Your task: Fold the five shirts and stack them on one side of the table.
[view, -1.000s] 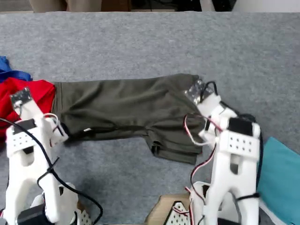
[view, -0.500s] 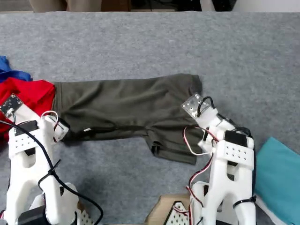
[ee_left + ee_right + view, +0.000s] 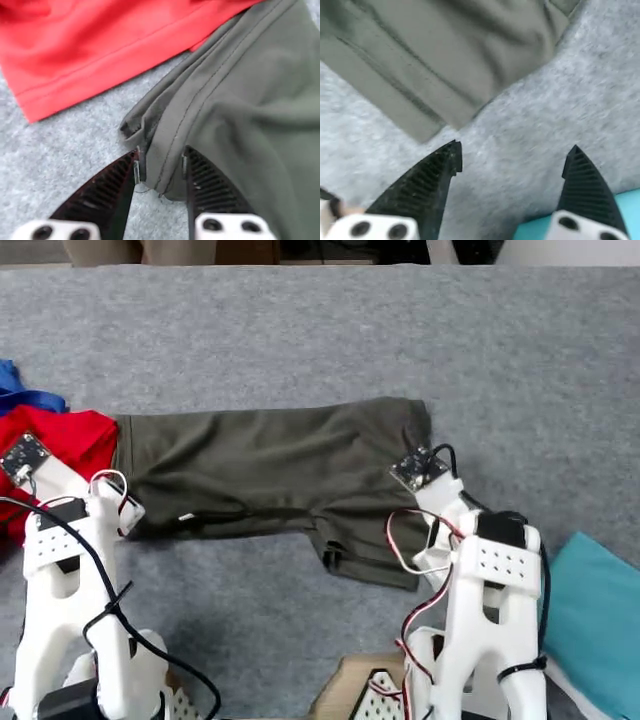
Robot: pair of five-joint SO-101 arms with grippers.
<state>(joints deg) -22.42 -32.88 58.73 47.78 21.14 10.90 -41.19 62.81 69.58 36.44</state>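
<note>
An olive shirt (image 3: 270, 465) lies folded lengthwise across the middle of the grey table (image 3: 300, 330). At its left hem corner sits my left gripper (image 3: 130, 512). In the left wrist view this gripper (image 3: 160, 162) is narrowly open, with the olive hem (image 3: 165, 150) lying flat between its fingers. My right gripper (image 3: 515, 150) hangs wide open over bare table, just off the olive sleeve edge (image 3: 435, 55), holding nothing. A red shirt (image 3: 60, 435) lies against the olive shirt's left end. A teal shirt (image 3: 600, 610) lies at the near right.
A blue cloth (image 3: 10, 380) pokes out beyond the red shirt at the left edge. A tan board (image 3: 345, 695) sits at the near edge between the arm bases. The table beyond the shirts is bare grey felt.
My right arm has drawn back from the olive shirt's far right corner toward the near edge, empty. The left wrist shifted slightly left, its gripper staying at the hem. The shirt has not moved.
</note>
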